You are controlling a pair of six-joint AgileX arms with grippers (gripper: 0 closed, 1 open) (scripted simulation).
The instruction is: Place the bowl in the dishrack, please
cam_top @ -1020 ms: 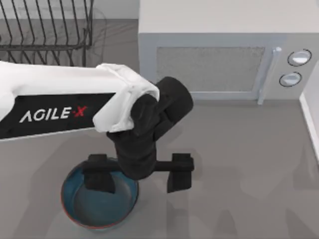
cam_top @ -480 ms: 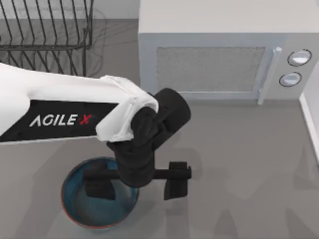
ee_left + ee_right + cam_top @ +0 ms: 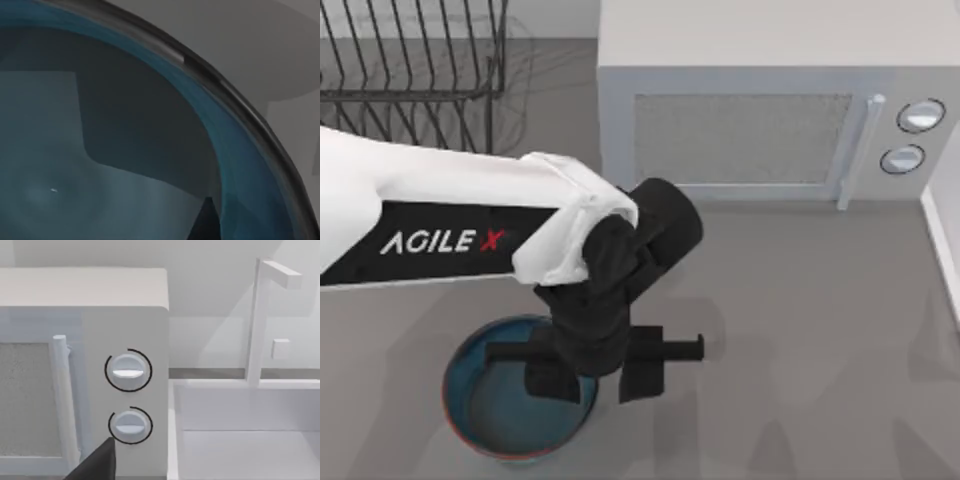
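Now we see our left gripper (image 3: 595, 372) low over the near-left part of the grey tabletop (image 3: 800, 340), its two black fingers (image 3: 552, 378) narrowed across the right-hand rim of the round shallow bowl, teal-blue inside with a thin orange-red edge (image 3: 490, 420). One finger sits inside the bowl, the other just outside its wall, so the jaws stand partly open across the rim. The bowl rests upright on the table with its mouth facing straight up; being round, it has no long axis to speak of. In the left wrist view the bowl's teal inner wall (image 3: 235, 165) curves close across the picture, with its greyish bottom beside it.

Well apart from the bowl, at the far-left corner, stands the black thin-wire dishrack with slanted upright tines (image 3: 410, 60). To its right sits the boxy pale-grey microwave (image 3: 770, 110), with two round knobs (image 3: 128, 371) on its right end.

Our right arm is parked; one dark fingertip (image 3: 97, 465) of the right gripper shows in the right wrist view, and we cannot tell how its jaws stand.
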